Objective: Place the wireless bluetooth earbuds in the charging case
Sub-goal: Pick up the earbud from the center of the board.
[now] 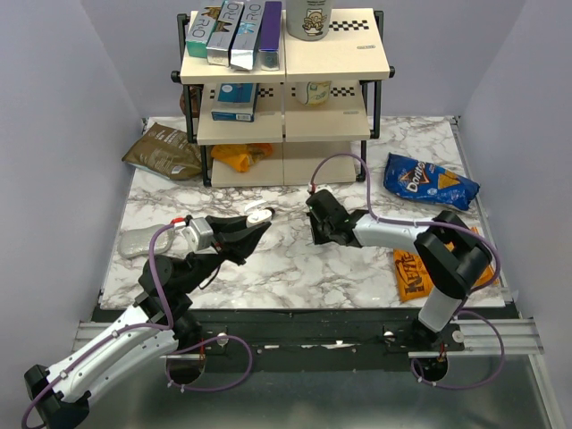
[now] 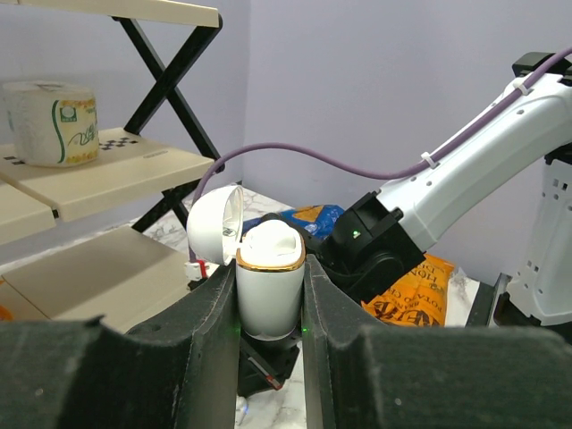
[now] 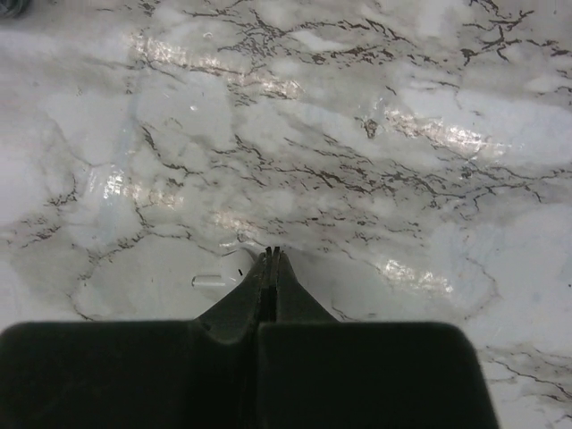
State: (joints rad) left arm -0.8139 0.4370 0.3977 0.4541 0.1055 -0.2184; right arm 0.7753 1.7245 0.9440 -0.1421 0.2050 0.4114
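Nearby: left gripper [image 2: 271, 308] fingers pinch the white charging case [image 2: 271, 277], lid [image 2: 217, 223] flipped open. Right gripper [image 3: 271, 259] fingers pressed together, nothing between them, tips close over the marble table [image 1: 295, 268]. One white earbud lies on the table by the right fingertips; cannot tell whether the other is seated. Judgement: insertion unfinished, lid not yet closed. Beyond: chip bag [image 1: 429, 181], wooden shelf [image 1: 286, 89], lilac walls [image 1: 63, 134].
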